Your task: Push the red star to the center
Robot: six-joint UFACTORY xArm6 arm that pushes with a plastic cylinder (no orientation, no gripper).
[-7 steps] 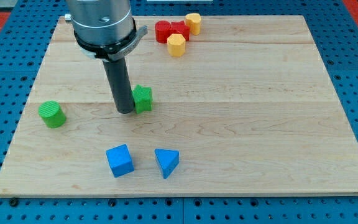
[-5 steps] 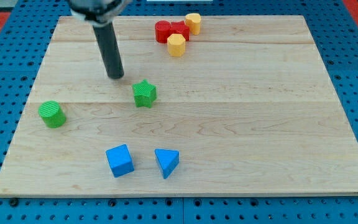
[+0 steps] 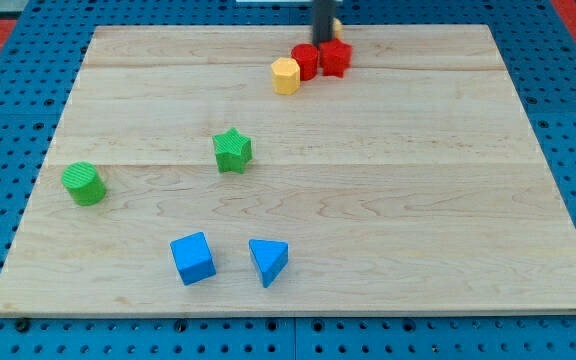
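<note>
The red star [image 3: 336, 58] lies near the view's top, a little right of the middle. A red cylinder [image 3: 305, 62] touches its left side. A yellow hexagon block [image 3: 285, 75] sits against the cylinder's lower left. My tip [image 3: 323, 42] stands just above the two red blocks, at the gap between them, and seems to touch them. A second yellow block [image 3: 337, 24] is mostly hidden behind the rod.
A green star [image 3: 233, 150] lies left of the middle of the wooden board [image 3: 418, 180]. A green cylinder [image 3: 84, 183] sits near the left edge. A blue cube [image 3: 192, 258] and a blue triangle block [image 3: 268, 261] lie near the bottom.
The rod moved from beside the green star up and right to the top edge. The red star and red cylinder shifted right and slightly down. The yellow block at the top is now hidden.
</note>
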